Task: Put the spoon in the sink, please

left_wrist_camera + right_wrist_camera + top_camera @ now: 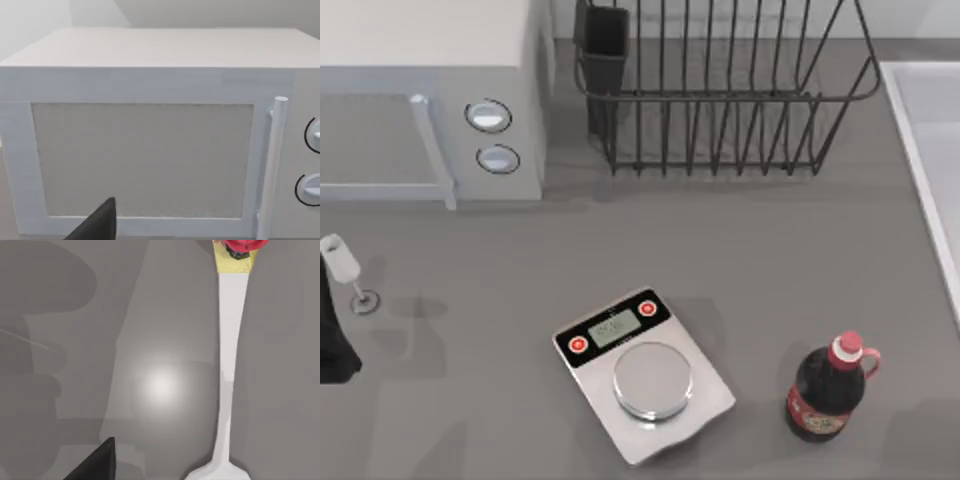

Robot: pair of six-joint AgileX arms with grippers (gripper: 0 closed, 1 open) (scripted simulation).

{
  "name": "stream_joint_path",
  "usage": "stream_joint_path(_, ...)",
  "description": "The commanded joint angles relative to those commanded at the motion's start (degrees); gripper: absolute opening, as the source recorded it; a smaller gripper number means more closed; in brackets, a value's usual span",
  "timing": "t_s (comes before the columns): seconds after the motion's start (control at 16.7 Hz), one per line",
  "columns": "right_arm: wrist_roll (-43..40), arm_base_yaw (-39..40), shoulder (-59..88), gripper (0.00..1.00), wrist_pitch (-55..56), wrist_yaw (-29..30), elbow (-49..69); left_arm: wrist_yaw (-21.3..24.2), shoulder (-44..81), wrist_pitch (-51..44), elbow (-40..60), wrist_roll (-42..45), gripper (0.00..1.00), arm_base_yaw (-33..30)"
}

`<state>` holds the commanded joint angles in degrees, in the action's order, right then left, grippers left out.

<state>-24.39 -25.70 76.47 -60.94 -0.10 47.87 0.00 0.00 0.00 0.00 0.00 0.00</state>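
The right gripper is hovering over the grey surface, one dark tip showing at the edge of its wrist view. Whether its jaws are spread or pressed together cannot be told. Near that tip the spoon is lying flat on the surface, apart from the gripper. Its long pale handle is ending in a yellow and red piece, and its other end is widening toward the bowl.

The left gripper is facing the door of the white microwave, and the state of its jaws cannot be told either. In the top view the left arm is sitting at the left edge of the surface, just beside a wine glass.

The sink, pale with a raised rim, is occupying the right edge of the surface. A black wire dish rack is standing at the back, between the microwave and the sink. A kitchen scale is resting near the front, with a dark bottle with a red cap standing to its right.
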Motion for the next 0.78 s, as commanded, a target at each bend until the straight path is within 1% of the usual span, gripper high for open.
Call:
stream_joint_path(0.12,0.04,-0.03,0.5,1.0,0.89,0.0,-0.54,0.0,0.0,0.0,0.0,0.0,1.0,0.0)
stream_joint_path(0.24,0.18,-0.03,1.98,1.0,4.15,0.0,-2.41,0.0,0.0,0.0,0.0,0.0,1.0,0.0)
stream_joint_path(0.6,0.4,0.05,10.63,1.0,22.8,-0.02,-11.96,0.0,0.0,0.0,0.0,0.0,1.0,0.0)
stream_joint_path(0.78,0.41,0.03,13.12,1.0,27.46,-0.02,-14.51,0.0,0.0,0.0,0.0,0.0,1.0,0.0)
